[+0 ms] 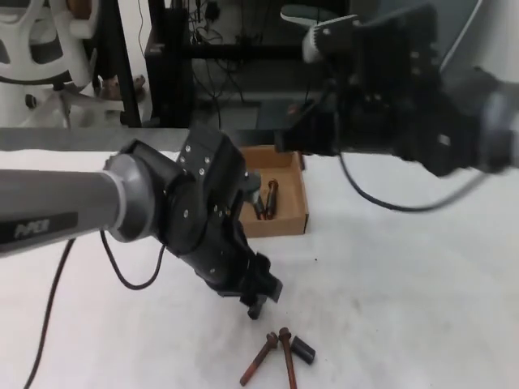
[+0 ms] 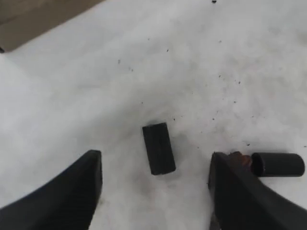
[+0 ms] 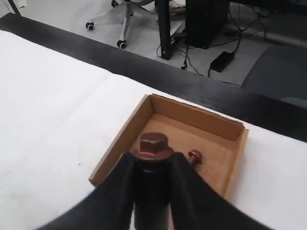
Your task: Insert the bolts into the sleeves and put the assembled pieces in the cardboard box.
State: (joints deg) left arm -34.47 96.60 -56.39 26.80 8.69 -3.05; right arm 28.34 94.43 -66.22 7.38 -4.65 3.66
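My left arm comes in from nine o'clock in the high view, its grey tube level over the white counter. The black wrist bends downward, so my left end effector hangs low over the surface. It is released: the two dark fingers stand wide apart, and a short black cylindrical sleeve lies flat on the counter between them, touching neither. At about five o'clock from this end effector lies a rust-brown hex-headed bolt. A second rust-brown bolt lies with its head against the first one's head, and a second black sleeve sits just beside those heads. At twelve o'clock from my left end effector, toward the far side of the counter, stands the shallow brown cardboard box, open at the top. A bolted piece lies on its floor. My right arm is raised at about one o'clock, its black wrist high above the box's far rim. My right end effector is clenched on an assembled piece, a copper-brown hex head seated on a black sleeve. The piece stands upright between the two fingers, close to the box opening, though I cannot tell whether it is directly over it.
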